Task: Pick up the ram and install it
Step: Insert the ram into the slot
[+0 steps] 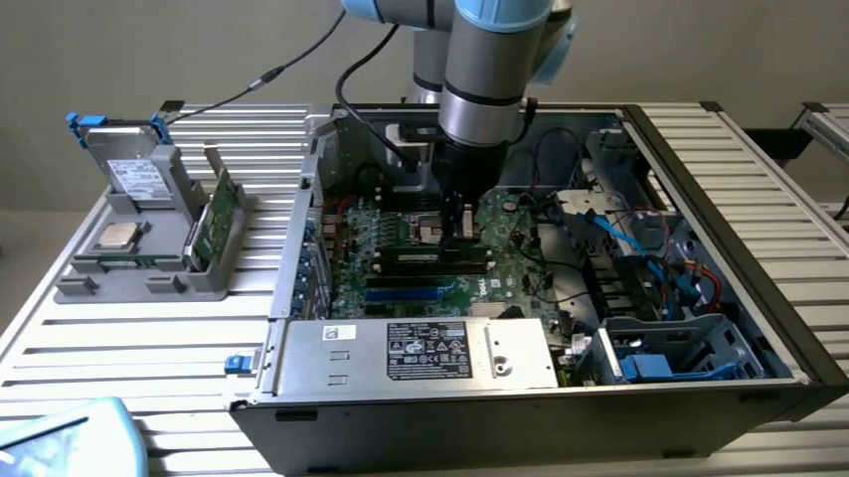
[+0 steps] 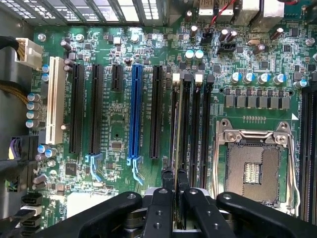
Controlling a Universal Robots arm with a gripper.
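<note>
Tool (image 2: 175, 174) gripping ram (image 2: 176, 124), edge-on above motherboard (image 2: 116, 111)

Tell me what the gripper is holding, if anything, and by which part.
The gripper pinches the ram by its flat faces at the top edge, over the memory slots.

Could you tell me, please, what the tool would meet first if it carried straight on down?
The memory slots on the motherboard, it seems: the tool grips the ram edge-on, in line with one slot, though depth is unclear.
</note>
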